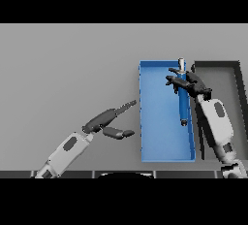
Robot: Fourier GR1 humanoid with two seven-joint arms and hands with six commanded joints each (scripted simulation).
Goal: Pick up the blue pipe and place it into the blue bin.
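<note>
- The blue pipe (pixel 183 104) is a slim, straight rod, smooth and matte blue, with a pale grey cap at its far end and a small dark tip at its near end.
- It runs lengthwise along the right side of the blue bin (pixel 160 141), its pale end reaching past the bin's far rim; whether it rests on the floor of the bin or hangs above it cannot be told.
- The blue bin is a shallow, long rectangular tray with thin upright walls and a flat, plain bottom.
- Just beside it on the right stands a dark grey bin (pixel 237 81) of like shape, its inside mid grey.
- Both sit on the grey table (pixel 68 64), a flat, even surface.
- The right hand (pixel 189 82) is at the pipe's far part, its dark fingers curled round the rod from the right, with the pipe's length stretching toward the robot below the hand.
- The left hand (pixel 104 120) is over the table left of the blue bin, fingers straight and pointing toward it, thumb spread apart, holding nothing.
</note>
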